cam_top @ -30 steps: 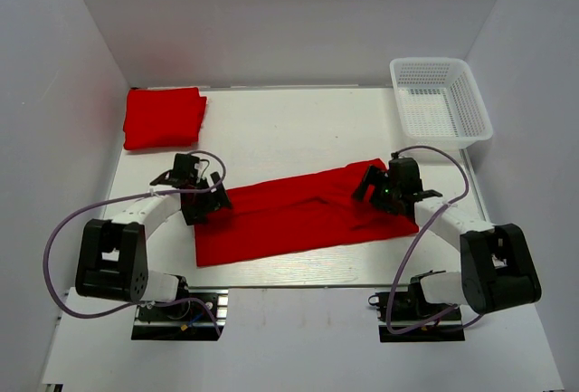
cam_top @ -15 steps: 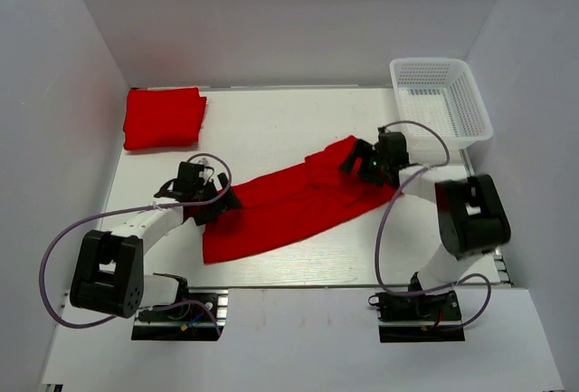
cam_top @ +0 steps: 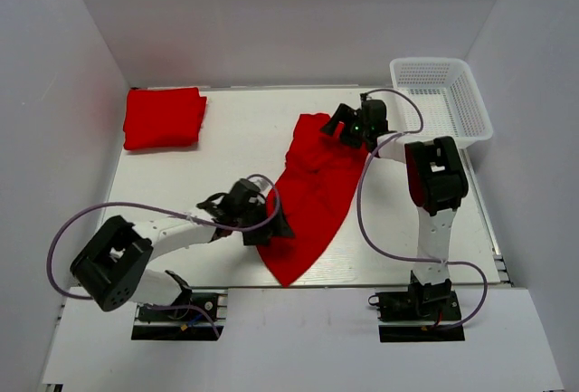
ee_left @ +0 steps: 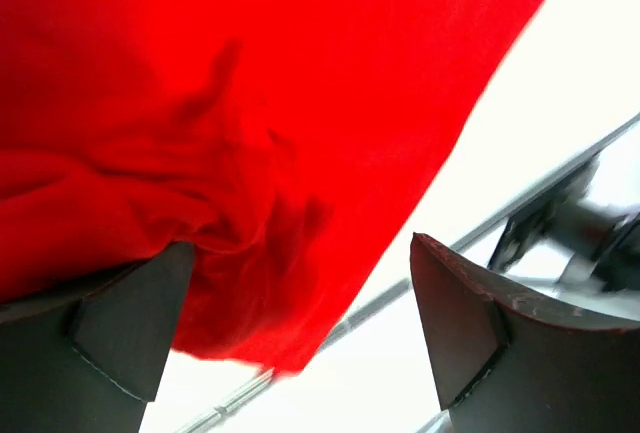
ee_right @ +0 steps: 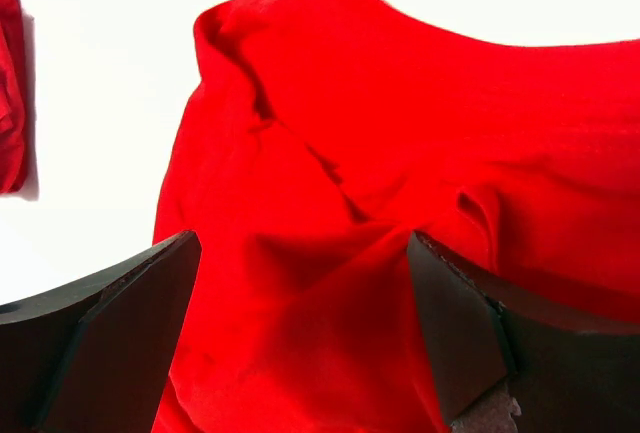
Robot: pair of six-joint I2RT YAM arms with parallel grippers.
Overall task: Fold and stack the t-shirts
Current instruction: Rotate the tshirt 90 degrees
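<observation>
One red t-shirt lies loosely spread on the white table, running from the back centre to the near edge. My left gripper is at its near left edge. In the left wrist view its jaws stand wide apart, with the shirt draped against the left finger. My right gripper is over the shirt's far end. In the right wrist view its jaws stand wide apart over rumpled cloth. A second red t-shirt lies folded at the back left.
A white mesh basket stands at the back right corner. White walls close in the left, right and back. The table's near edge with its metal rail is just beyond the shirt's near corner. The folded shirt shows at the right wrist view's left edge.
The shirt has swung from lying across the table to running front to back. My left gripper moved right and toward the near edge; my right gripper moved toward the back and left.
</observation>
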